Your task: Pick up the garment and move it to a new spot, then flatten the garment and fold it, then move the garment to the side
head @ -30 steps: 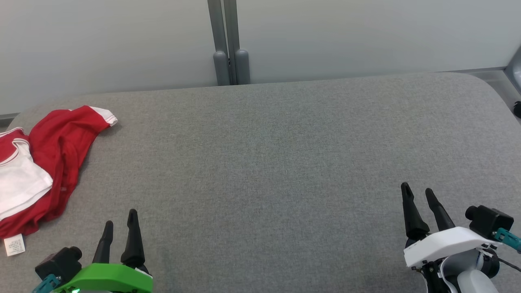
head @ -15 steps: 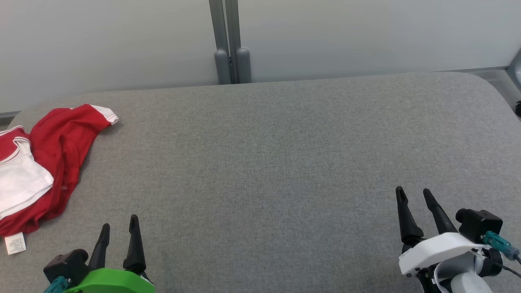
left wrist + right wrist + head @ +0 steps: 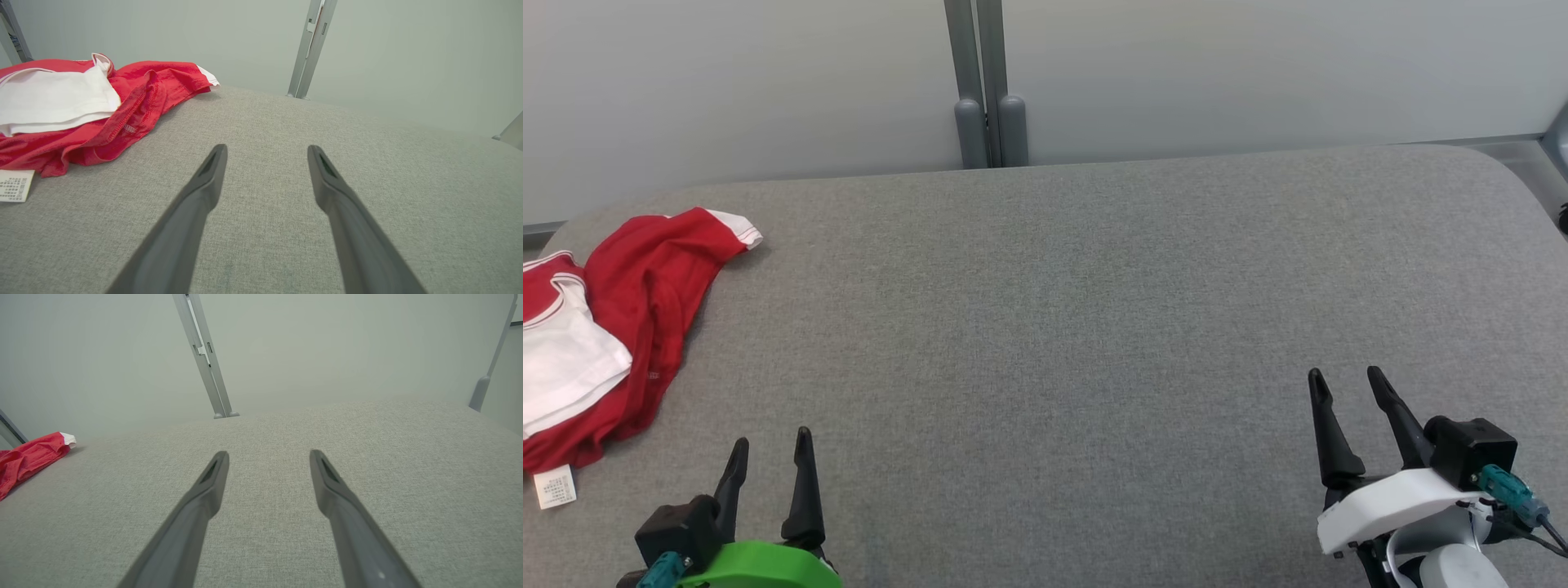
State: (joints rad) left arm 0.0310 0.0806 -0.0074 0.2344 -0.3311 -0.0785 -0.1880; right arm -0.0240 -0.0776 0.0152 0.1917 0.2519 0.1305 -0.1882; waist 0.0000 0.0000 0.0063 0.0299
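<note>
A crumpled red and white garment [image 3: 629, 327] lies at the far left of the grey padded table [image 3: 1078, 310], with a white label at its near edge. The left wrist view shows the garment [image 3: 135, 106] up and to the left of my fingers. In the right wrist view the garment [image 3: 28, 461] is a red heap at the left edge. My left gripper [image 3: 772, 449] hovers open at the lower left, to the right of the garment and apart from it. Over bare table at the lower right, my right gripper [image 3: 1343, 384] is open too. Neither holds anything.
Pale wall panels with a grey double post [image 3: 987, 90] stand behind the table's far edge. The table's rounded corners show at the far left and far right. A wide stretch of grey surface lies between the two grippers.
My left gripper has drawn back toward the near edge and drifted slightly right. My right gripper has shifted a little left. The garment lies as before.
</note>
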